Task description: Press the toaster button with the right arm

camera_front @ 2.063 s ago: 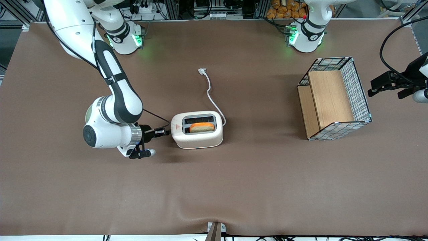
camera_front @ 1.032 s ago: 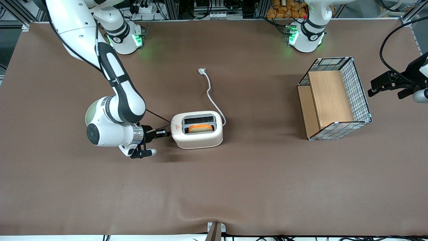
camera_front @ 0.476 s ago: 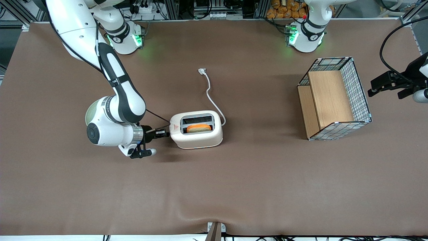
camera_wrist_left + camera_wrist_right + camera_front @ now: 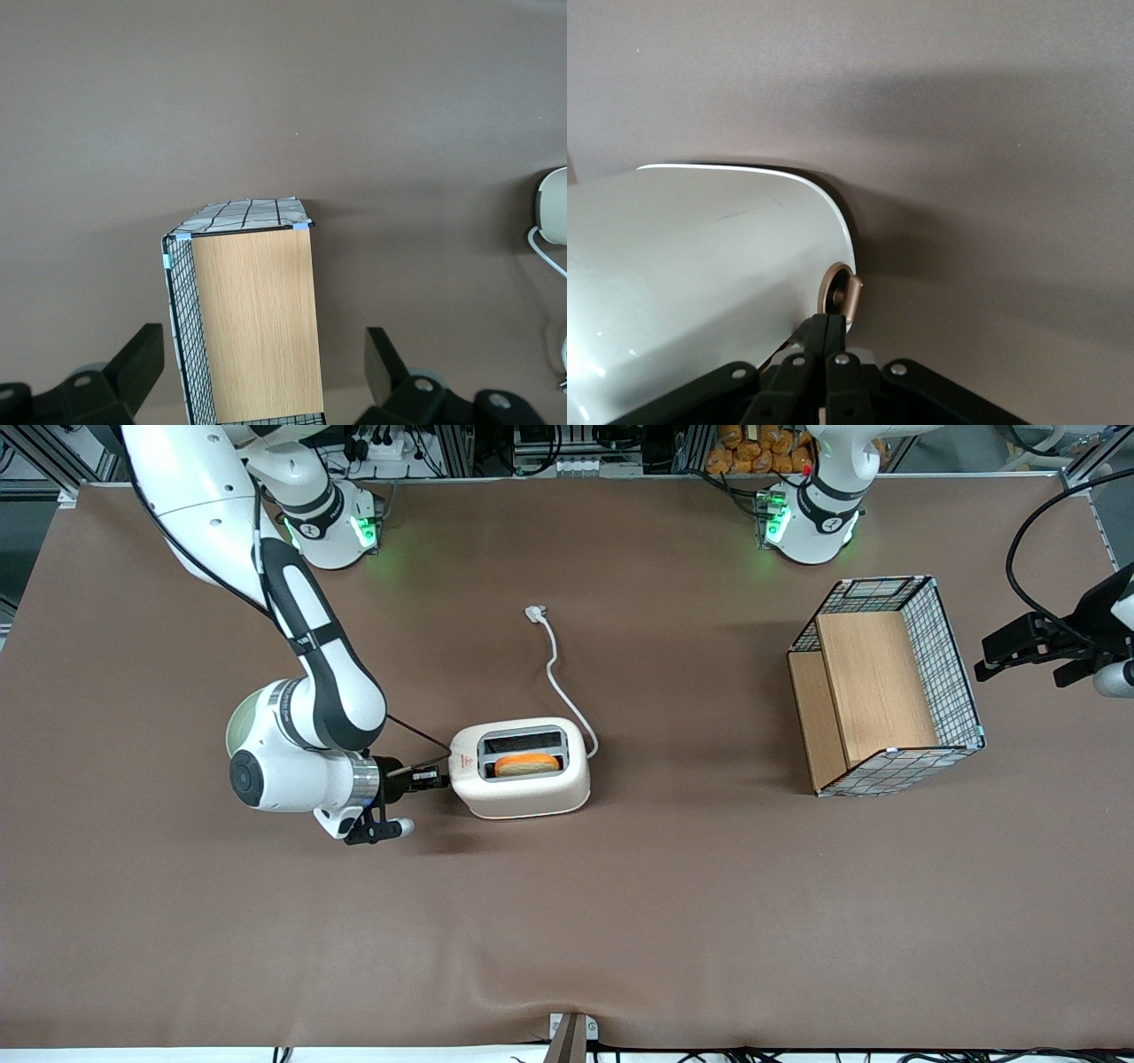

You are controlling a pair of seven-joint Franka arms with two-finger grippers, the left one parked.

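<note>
The white toaster (image 4: 523, 795) stands mid-table with a slice of bread (image 4: 527, 764) sunk in the slot nearer the front camera. The right arm (image 4: 306, 691) reaches low over the table. Its black gripper (image 4: 432, 777) is shut, with nothing between the fingers, and its tips rest against the toaster's short end. In the right wrist view the shut fingertips (image 4: 826, 324) touch the small round toaster button (image 4: 845, 293) on the white toaster body (image 4: 700, 266). In the front view the button is hidden by the gripper.
The toaster's white cord (image 4: 558, 677) runs away from the front camera to a plug (image 4: 535, 612). A wire basket with a wooden insert (image 4: 886, 686) stands toward the parked arm's end; it also shows in the left wrist view (image 4: 252, 328).
The bread has sunk lower into the slot. The arm edged toward the toaster early on, and the toaster's end by the gripper shifted slightly. Nearly still over the last half second.
</note>
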